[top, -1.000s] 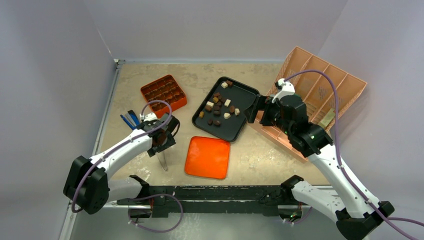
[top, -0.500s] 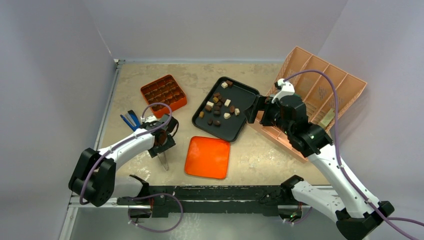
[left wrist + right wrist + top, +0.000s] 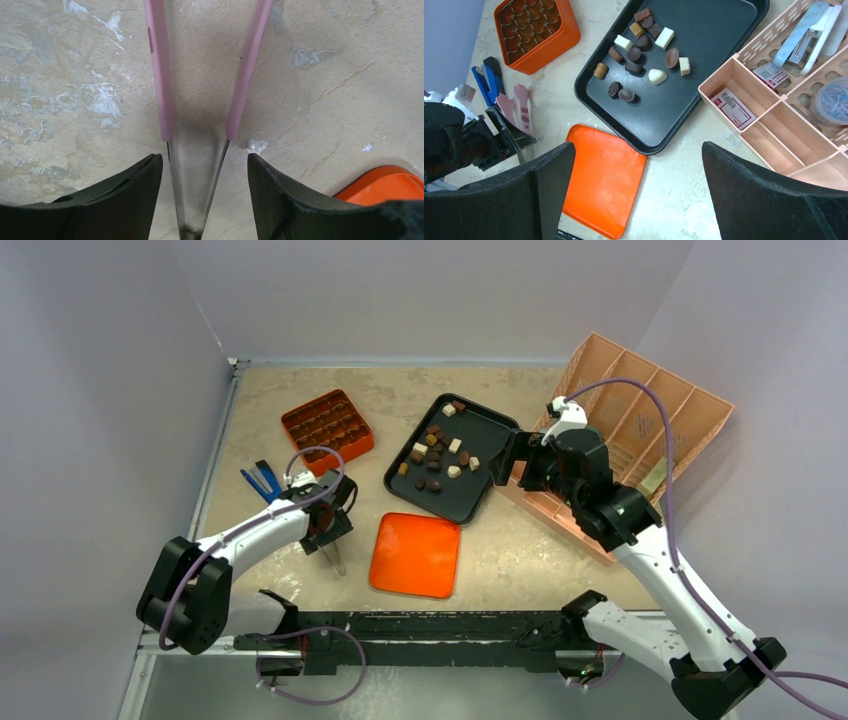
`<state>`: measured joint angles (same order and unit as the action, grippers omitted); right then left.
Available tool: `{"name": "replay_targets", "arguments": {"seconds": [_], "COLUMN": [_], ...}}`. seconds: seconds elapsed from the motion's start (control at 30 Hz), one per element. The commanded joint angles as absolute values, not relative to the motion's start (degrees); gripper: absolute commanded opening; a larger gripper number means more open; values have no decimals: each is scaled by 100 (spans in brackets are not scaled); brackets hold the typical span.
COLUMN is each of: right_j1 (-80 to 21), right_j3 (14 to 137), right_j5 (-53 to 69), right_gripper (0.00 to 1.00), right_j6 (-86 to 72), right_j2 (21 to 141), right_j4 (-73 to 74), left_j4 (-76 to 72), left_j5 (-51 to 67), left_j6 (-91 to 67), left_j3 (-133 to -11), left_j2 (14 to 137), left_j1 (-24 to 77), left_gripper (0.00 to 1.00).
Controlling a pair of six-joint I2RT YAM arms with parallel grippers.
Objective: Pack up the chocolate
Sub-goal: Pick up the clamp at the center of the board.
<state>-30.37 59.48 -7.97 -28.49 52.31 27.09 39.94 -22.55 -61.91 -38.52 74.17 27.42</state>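
Observation:
Several tiny dark brown, mid brown and cream chocolate pieces (image 3: 436,454) lie loose on the black tray (image 3: 480,425); they also show in the right wrist view (image 3: 639,55). The orange compartmented box (image 3: 327,425) stands at the back left. My left gripper (image 3: 322,528) is open low over the table. Its fingers (image 3: 145,175) straddle pink-tipped metal tongs (image 3: 161,75) without touching them. My right gripper (image 3: 515,458) hangs open and empty above the tray's right edge, with nothing between the jaws (image 3: 638,145).
A flat orange lid (image 3: 415,553) lies in front of the tray. A peach compartment organizer (image 3: 640,430) with office items leans at the right. A blue clip tool (image 3: 262,478) lies beside the left gripper. Walls close in on the left and at the back.
The left arm's elbow drew in toward its base, and the gripper shifted slightly. The metal end of the tongs now points a little more to the right. The right arm barely moved.

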Motion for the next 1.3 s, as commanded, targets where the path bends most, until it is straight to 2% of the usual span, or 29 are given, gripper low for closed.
{"name": "replay_targets", "arguments": {"seconds": [0.0,0.47,0.97,1.27], "right_j1": [-3067,-3067,-3063,-3067], "right_j3": [5968,5958,6026,6046], "right_j5": [-863,-888,-852,-774], "right_gripper": [99,99,99,99], "right_j6": [-2784,-2808,-2832,-2838], "right_j2": [5221,5150,5124,5071], "right_j4": [2540,2587,2691,2709], "left_j4": [3824,3479,3582,3721], "left_j5": [-2402,-2379,-2435,-2289], "left_j6": [-6126,-5965,-5740,-5691], "left_j3": [-3713,-3635,-3685,-3843], "left_j2": [7441,7602,7576,7620], "left_j1": [2733,2725,2646,2646], "left_gripper": [61,52,53,44]}}
